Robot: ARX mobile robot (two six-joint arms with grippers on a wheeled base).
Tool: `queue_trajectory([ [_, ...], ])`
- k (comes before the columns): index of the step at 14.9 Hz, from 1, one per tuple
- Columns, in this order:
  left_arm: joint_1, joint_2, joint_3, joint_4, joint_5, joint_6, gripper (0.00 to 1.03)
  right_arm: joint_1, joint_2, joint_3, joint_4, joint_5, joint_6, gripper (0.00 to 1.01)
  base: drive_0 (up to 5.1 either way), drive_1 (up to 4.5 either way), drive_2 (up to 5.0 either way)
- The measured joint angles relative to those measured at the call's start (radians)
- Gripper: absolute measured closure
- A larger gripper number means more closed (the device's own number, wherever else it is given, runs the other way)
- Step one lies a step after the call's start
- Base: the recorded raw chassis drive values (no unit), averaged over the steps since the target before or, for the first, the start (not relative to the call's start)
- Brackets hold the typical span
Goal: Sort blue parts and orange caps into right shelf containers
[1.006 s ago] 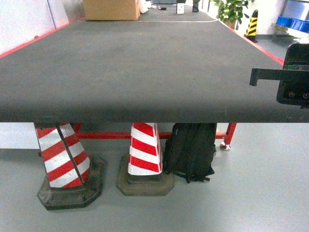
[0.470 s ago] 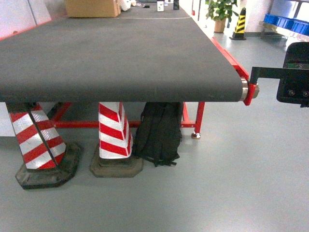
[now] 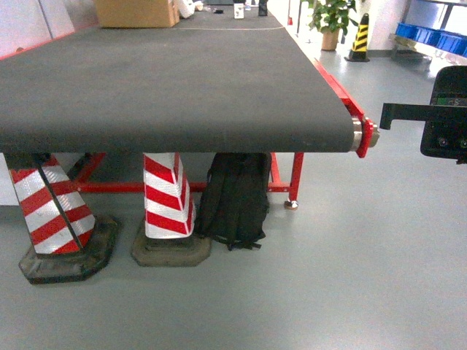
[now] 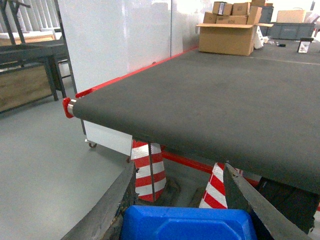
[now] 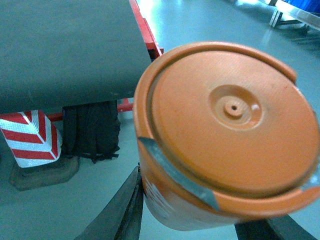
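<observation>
An orange cap (image 5: 225, 120) fills the right wrist view, its round top face toward the camera and white print on its side. My right gripper (image 5: 200, 200) is shut on it, dark fingers (image 5: 125, 210) pressing its sides. In the left wrist view my left gripper (image 4: 178, 172) is shut on a blue part (image 4: 187, 225), a rounded blue plastic block between the grey fingers (image 4: 107, 210). Blue containers (image 3: 432, 34) sit on a shelf far off at the upper right of the head view. Only black hardware of the right arm (image 3: 445, 117) shows there.
A long conveyor table with a dark belt (image 3: 168, 80) and red frame stands ahead and left. Under it are two red-white cones (image 3: 168, 200) and a black backpack (image 3: 233, 200). A cardboard box (image 3: 135, 12) sits at its far end. Grey floor (image 3: 365, 277) lies right.
The head view has swung right: the table, cones and backpack slid leftward, and the table's right end and more floor came into view. The right arm's hardware keeps its place in the frame.
</observation>
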Motion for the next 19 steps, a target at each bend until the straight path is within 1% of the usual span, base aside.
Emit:
queue_trajectory([
  [19, -0.001, 0.004, 0.000, 0.001, 0.002, 0.000, 0.62, 0.000, 0.003, 0.000, 0.000, 0.000, 0.000, 0.59, 4.8, -3.65, -0.8],
])
